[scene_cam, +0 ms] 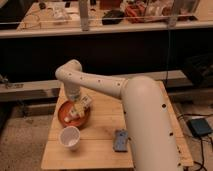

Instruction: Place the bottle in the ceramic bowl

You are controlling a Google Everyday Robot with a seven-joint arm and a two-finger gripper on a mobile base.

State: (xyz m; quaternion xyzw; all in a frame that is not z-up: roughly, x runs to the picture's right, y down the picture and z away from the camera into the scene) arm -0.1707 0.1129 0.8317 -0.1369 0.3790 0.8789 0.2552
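Observation:
The shallow orange-red ceramic bowl (pixel 66 116) sits on the left part of the wooden table (pixel 102 150). The small pale cream-yellow bottle (pixel 78 109) lies tilted in the bowl's right side, under the gripper. My gripper (pixel 83 104) hangs at the end of the white arm (pixel 100 85), right over the bowl's right rim and at the bottle. I cannot tell whether it touches the bottle.
A white cup (pixel 70 137) stands just in front of the bowl. A blue-grey flat rectangular object (pixel 120 140) lies in front of the table's middle. A light wooden counter with clutter runs behind. A foot pedal (pixel 200 127) and cables lie on the floor at right.

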